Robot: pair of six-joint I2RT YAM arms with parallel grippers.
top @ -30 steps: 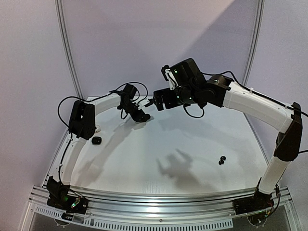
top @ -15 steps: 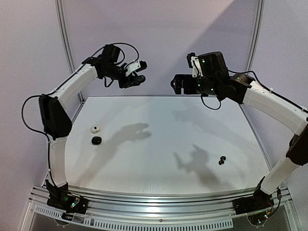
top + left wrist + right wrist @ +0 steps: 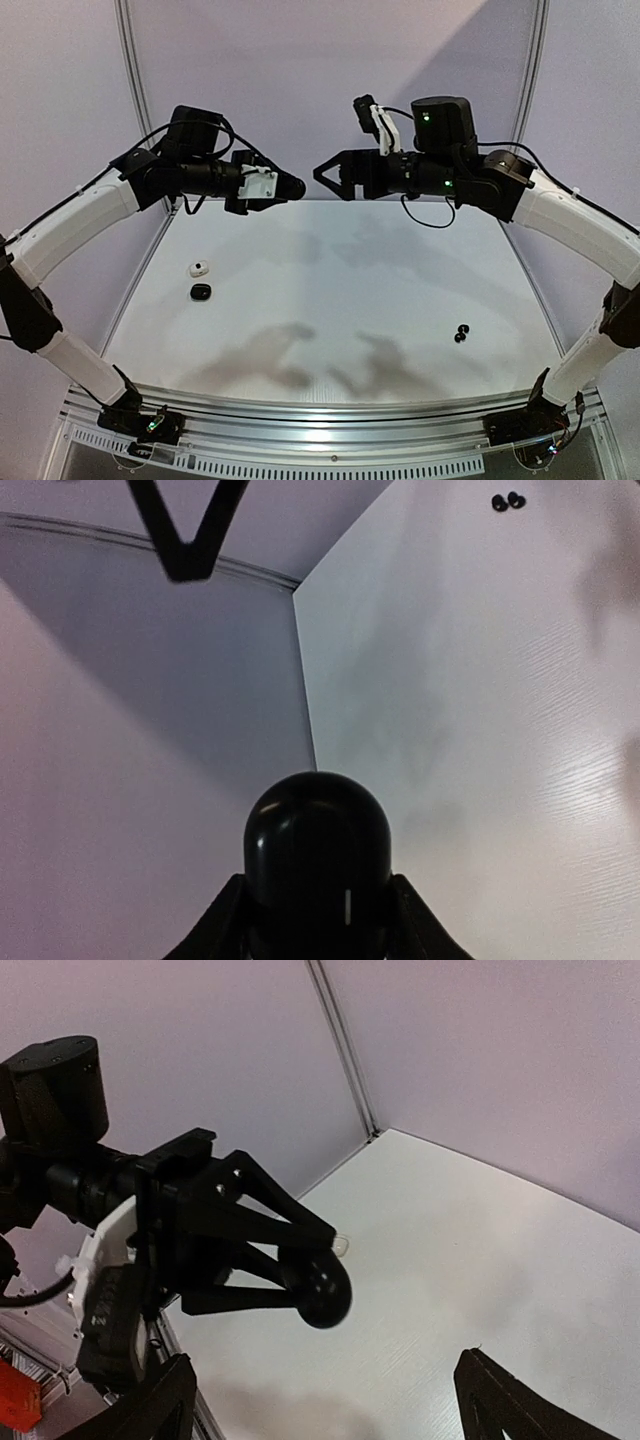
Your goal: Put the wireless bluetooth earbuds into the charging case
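- The left pincer [image 3: 285,186] hangs high above the counter [image 3: 330,300], toward 11 o'clock. It is closed partway on a black, round-ended charging case [image 3: 318,845], whose rounded end pokes out past the fingertips.
- The right pincer [image 3: 322,172] hangs at about 12 o'clock, facing the left one tip to tip, near it but apart. Its fingers [image 3: 155,1405] are spread wide with nothing between them.
- Two black wireless bluetooth earbuds [image 3: 461,334] lie side by side on the counter at about 4 o'clock, well apart from both pincers and from the case.
- At 9 o'clock lies a whitish oval piece [image 3: 199,268]. A black oval piece [image 3: 201,291] lies just beside it toward 6 o'clock. Both are too small to tell what they are.
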